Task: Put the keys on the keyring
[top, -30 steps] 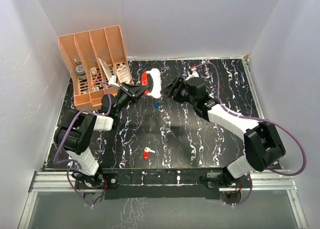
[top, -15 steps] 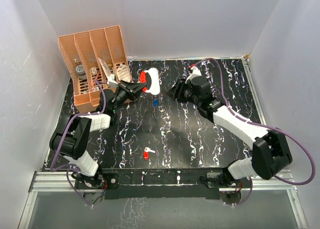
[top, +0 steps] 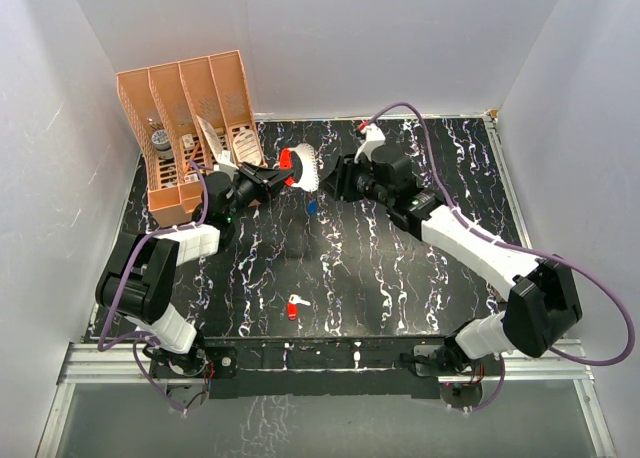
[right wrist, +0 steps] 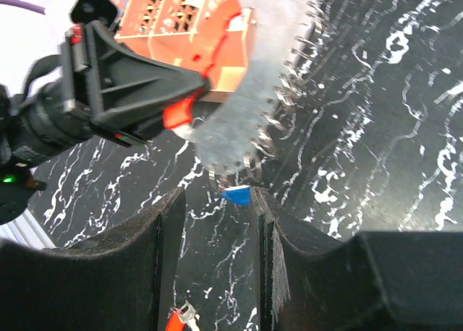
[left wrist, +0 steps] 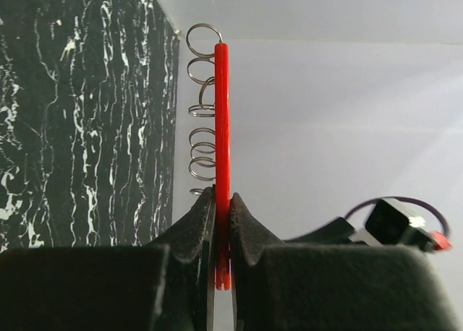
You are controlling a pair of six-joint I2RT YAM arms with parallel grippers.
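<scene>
My left gripper (top: 272, 178) (left wrist: 223, 197) is shut on the red strip of the keyring (top: 297, 163) (left wrist: 222, 107) and holds it above the table's back middle. Small wire rings line its whitish band (right wrist: 253, 92). The blue-headed key (top: 313, 206) (right wrist: 237, 194) shows just under the band's lower end; whether it hangs from a ring I cannot tell. My right gripper (top: 335, 183) (right wrist: 217, 197) is close to the right of the keyring, open, with nothing between its fingers and the blue key just past its tips. The red-headed key (top: 293, 306) (right wrist: 177, 320) lies on the table near the front.
An orange slotted rack (top: 190, 128) (right wrist: 166, 13) with small items stands at the back left, just behind the left gripper. White walls close in the black marbled table (top: 400, 278) on three sides.
The right arm has swung left and closer to the keyring, and its jaws have narrowed. The left gripper has shifted the keyring slightly left and back.
</scene>
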